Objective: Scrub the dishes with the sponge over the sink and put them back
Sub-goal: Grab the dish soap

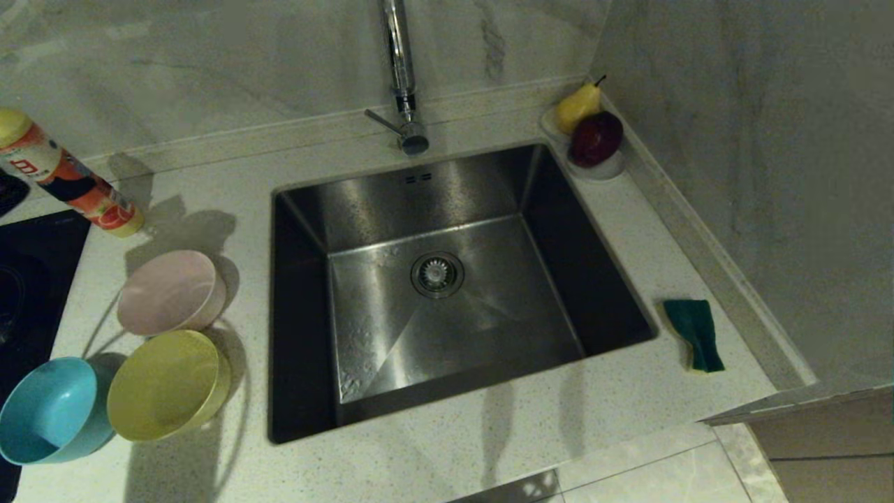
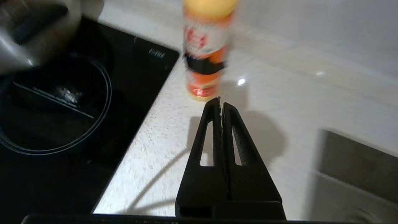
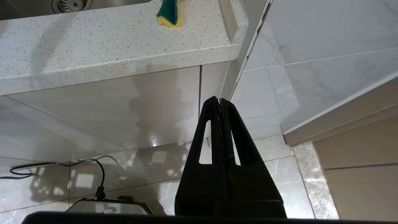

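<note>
While neither arm shows in the head view, the scene reads plainly around the sink (image 1: pixel 447 279), a square steel basin with a round drain strainer (image 1: pixel 437 274) at its middle and two overflow slots on the back wall. Far to the left of the sink lies a black cooktop (image 1: pixel 28 279), and an orange-and-white bottle (image 1: pixel 66 178) with a yellow cap stands at the surface's back left. Between the cooktop and the sink sit the three bowls on the speckled surface (image 1: pixel 489 433): the light blue bowl (image 1: pixel 49 412) farthest from the sink, the yellow bowl (image 1: pixel 167 384) just beside it and touching or nearly so, and the pale pink bowl (image 1: pixel 171 292) behind the yellow one, close to the sink's left rim. All three stand upright on their bases with their mouths turned up.

A chrome faucet (image 1: pixel 401 77) rises behind the sink. At the sink's back right corner a white fruit dish (image 1: pixel 601 168) carries a yellow pear (image 1: pixel 578 106) and a dark red apple (image 1: pixel 596 138). Right of the sink the sponge (image 1: pixel 695 334) lies green face up, slightly bent.

The left end effector (image 2: pixel 221 102) hangs above the surface left of the sink, fingers pressed together and empty, aimed toward the bottle. The right end effector (image 3: pixel 220 102) is parked below the surface's front edge, right of the sink, fingers pressed together, holding nothing.
</note>
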